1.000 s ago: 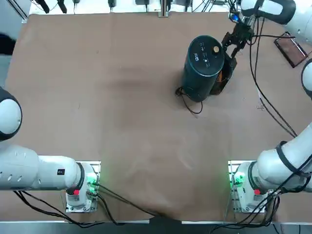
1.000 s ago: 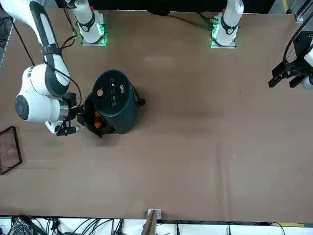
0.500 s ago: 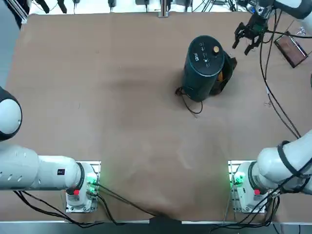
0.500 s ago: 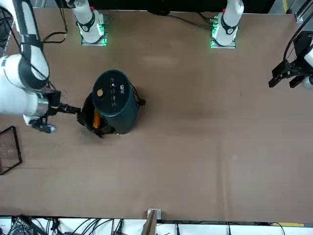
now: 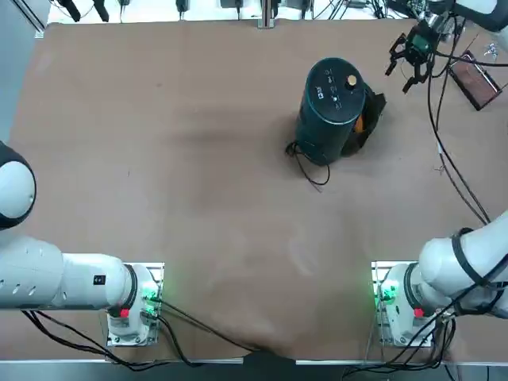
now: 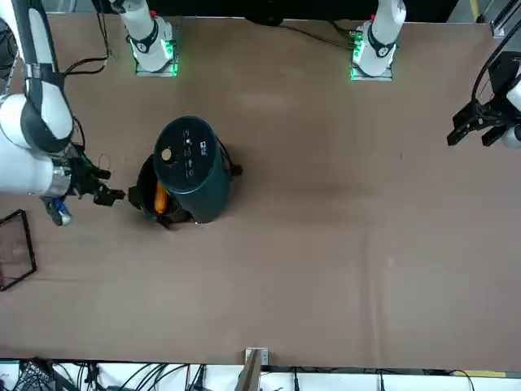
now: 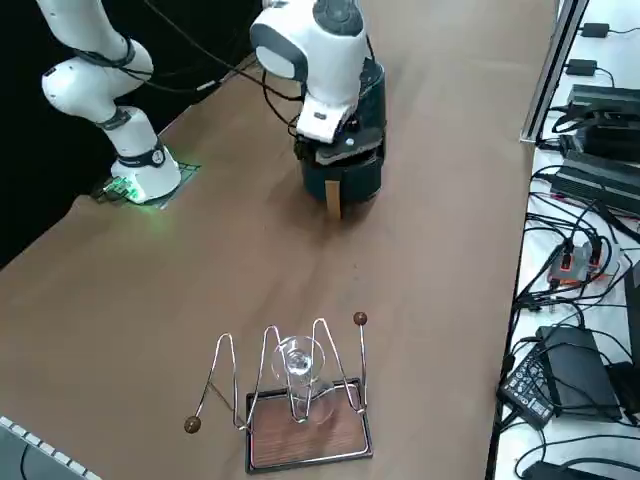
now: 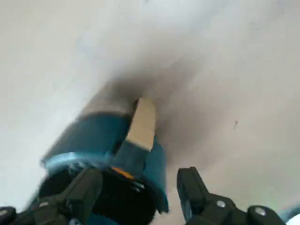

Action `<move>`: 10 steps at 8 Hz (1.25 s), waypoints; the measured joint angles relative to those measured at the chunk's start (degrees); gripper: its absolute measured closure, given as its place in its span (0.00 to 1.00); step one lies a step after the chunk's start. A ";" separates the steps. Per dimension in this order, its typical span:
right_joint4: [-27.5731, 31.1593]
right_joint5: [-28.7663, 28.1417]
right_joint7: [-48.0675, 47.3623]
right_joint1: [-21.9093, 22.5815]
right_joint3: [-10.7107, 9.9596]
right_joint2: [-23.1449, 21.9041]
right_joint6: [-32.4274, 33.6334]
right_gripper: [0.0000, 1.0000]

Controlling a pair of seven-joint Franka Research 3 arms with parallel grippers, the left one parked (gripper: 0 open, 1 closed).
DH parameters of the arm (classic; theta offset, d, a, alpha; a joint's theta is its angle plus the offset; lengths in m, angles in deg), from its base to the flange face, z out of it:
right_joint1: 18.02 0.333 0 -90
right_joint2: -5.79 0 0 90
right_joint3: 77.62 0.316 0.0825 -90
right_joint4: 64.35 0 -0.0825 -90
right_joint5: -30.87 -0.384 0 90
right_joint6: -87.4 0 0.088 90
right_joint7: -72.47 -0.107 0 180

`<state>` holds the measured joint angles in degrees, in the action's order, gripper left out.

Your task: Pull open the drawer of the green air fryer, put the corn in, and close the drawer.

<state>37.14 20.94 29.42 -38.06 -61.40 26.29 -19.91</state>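
Air fryer: the green air fryer (image 5: 329,111) is standing upright on the table (image 5: 198,175), its round lid (image 6: 189,151) and gold knob (image 6: 166,154) facing up.
Drawer: the drawer (image 6: 148,191) is sticking out from the air fryer's side, on the robot's right, its dark hollow showing.
Corn: the corn (image 6: 161,198) is lying inside the pulled-out drawer, beside the air fryer's body, its orange side showing.
Handle: a tan handle (image 8: 143,124) is jutting from the drawer's front, away from the air fryer.
Right gripper: the right gripper (image 5: 398,80) is hovering to the robot's right of the air fryer, near the drawer but not touching it; its two fingers are standing wide apart, holding nothing.
Cord: a black cord (image 5: 305,173) is curling on the table beside the air fryer, towards the arm bases.
Tray: a dark-framed tray (image 7: 275,435) is lying well apart from the air fryer, on the robot's right, with a wire rack (image 7: 265,370) rising over it.
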 joint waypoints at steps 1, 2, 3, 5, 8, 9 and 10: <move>0.07 -0.01 -4.84 -0.84 -0.02 1.08 -1.17 0.02; 0.11 -0.84 -8.99 -1.62 -0.04 2.20 -2.32 0.02; 0.11 -1.94 -12.57 -2.20 -0.04 3.02 -3.09 0.02; 0.15 -2.76 -18.35 -2.25 0.11 4.04 -3.34 0.02; 0.53 -5.78 -20.87 -2.13 0.22 5.40 -4.22 0.01; 0.84 -5.83 -21.13 -1.89 0.25 5.85 -4.92 0.01; 1.22 -5.84 -21.24 -1.49 0.26 6.33 -5.96 0.00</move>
<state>38.36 15.10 8.18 -39.55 -61.14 32.62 -25.87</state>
